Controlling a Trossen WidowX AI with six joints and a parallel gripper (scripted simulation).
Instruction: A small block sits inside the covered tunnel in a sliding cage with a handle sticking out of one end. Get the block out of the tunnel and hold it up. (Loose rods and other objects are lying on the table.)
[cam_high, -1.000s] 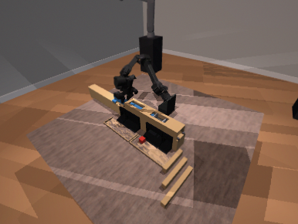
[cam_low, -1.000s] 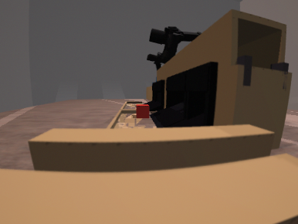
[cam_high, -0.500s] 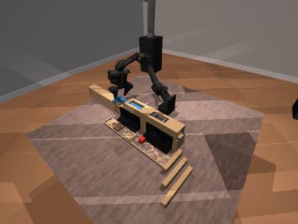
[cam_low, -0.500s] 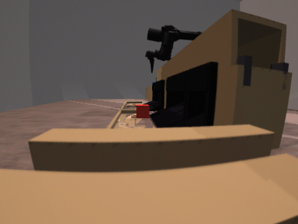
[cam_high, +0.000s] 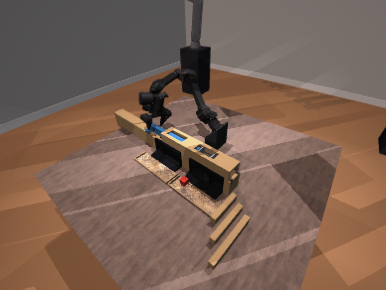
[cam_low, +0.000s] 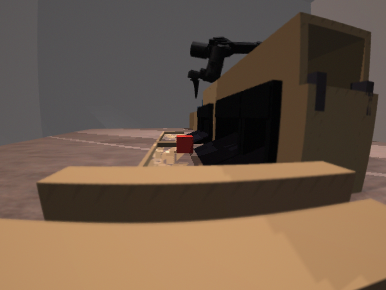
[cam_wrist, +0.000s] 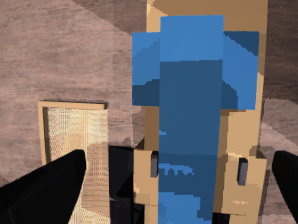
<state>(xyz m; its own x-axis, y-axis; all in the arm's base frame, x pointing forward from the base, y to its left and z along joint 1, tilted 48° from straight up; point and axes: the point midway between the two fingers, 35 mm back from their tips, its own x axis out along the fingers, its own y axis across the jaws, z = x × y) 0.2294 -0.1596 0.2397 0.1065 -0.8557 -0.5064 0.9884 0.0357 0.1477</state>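
The small red block (cam_high: 184, 180) (cam_low: 184, 144) lies outside the tunnel (cam_high: 227, 164) (cam_low: 294, 60) (cam_wrist: 240, 194), on the speckled tray (cam_high: 202, 198) along its side. The blue handle (cam_high: 156, 129) (cam_wrist: 191, 40), with a crosspiece, sticks out of the tunnel's far left end. Blue also shows through a top window. My gripper (cam_high: 155, 122) (cam_wrist: 180, 160) is open and empty above the handle, with its fingers wide on either side in the wrist view. It also shows beyond the tunnel in the exterior view (cam_low: 195, 95). The cage's inside is mostly hidden.
Black sloped panels (cam_high: 167, 154) (cam_low: 247, 122) line the tray side of the tunnel. A second speckled tray (cam_high: 152, 166) (cam_wrist: 72, 105) lies farther left. A long wooden beam (cam_high: 131, 125) extends from the handle end. Loose wooden rods (cam_high: 226, 223) (cam_low: 195, 197) lie near the tunnel's other end.
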